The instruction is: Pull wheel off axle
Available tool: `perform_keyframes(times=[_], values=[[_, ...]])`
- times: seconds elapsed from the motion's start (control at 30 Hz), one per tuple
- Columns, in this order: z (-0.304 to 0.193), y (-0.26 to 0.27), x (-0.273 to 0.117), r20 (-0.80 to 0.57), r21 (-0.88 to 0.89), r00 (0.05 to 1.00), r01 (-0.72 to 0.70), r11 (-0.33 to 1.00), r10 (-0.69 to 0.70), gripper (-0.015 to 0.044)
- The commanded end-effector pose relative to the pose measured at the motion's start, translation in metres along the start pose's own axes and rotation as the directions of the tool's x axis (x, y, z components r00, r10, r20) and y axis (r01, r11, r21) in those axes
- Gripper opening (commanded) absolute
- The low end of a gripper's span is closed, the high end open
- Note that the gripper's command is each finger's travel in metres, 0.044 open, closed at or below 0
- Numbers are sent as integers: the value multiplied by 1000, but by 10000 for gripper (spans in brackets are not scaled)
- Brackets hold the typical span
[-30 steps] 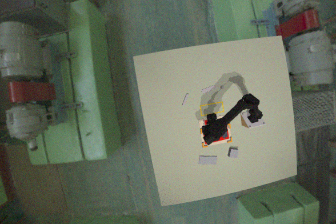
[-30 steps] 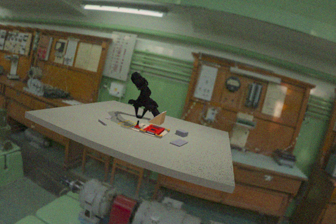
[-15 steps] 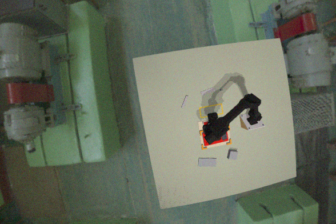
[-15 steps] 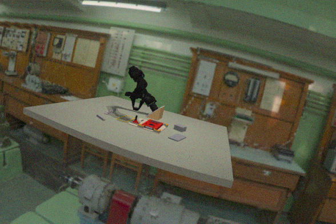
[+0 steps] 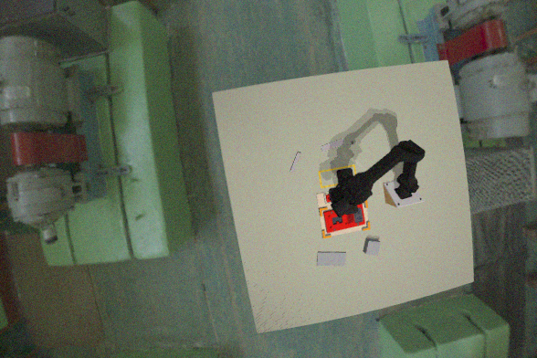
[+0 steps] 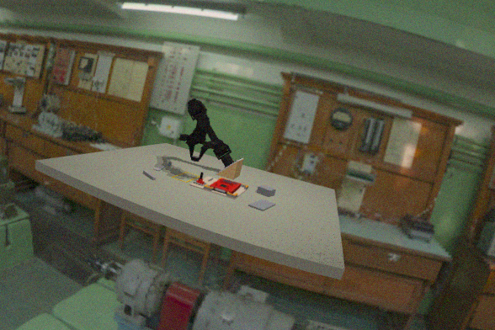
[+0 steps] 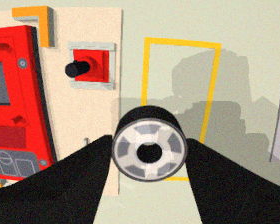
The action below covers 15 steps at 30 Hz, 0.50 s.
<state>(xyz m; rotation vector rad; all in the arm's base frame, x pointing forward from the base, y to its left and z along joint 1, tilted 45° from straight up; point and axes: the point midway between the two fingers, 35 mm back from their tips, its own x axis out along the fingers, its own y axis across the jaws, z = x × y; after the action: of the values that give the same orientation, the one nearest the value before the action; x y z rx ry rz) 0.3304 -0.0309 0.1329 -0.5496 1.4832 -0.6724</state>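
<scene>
Wheel (image 7: 149,150) is hanging clear of the axle (image 6: 201,177) (image 7: 77,68), pinched between the fingers of the end effector (image 6: 196,159) (image 7: 148,144), which is standing partway open around it, low in the middle of the wrist view. The yellow outline (image 5: 321,179) (image 6: 180,177) (image 7: 147,70) on the desk (image 5: 283,283) (image 6: 236,236) (image 7: 251,22) is lying just behind it in that view. Carrying it level until the whole rim is sitting inside the outline, then lowering until it is touching, parting the fingers evenly and lifting straight away is looking like the safe way; opening high could be sending it rolling
</scene>
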Motion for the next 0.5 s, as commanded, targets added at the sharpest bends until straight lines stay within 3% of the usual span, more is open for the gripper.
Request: perform_keyframes(times=[0.0, 0.47], values=[[-9, -12, 0, -4, -5, 1000, 7, 1000, -7, 0], [-31, -37, 1, -7, -5, 1000, 8, 1000, -8, 0]])
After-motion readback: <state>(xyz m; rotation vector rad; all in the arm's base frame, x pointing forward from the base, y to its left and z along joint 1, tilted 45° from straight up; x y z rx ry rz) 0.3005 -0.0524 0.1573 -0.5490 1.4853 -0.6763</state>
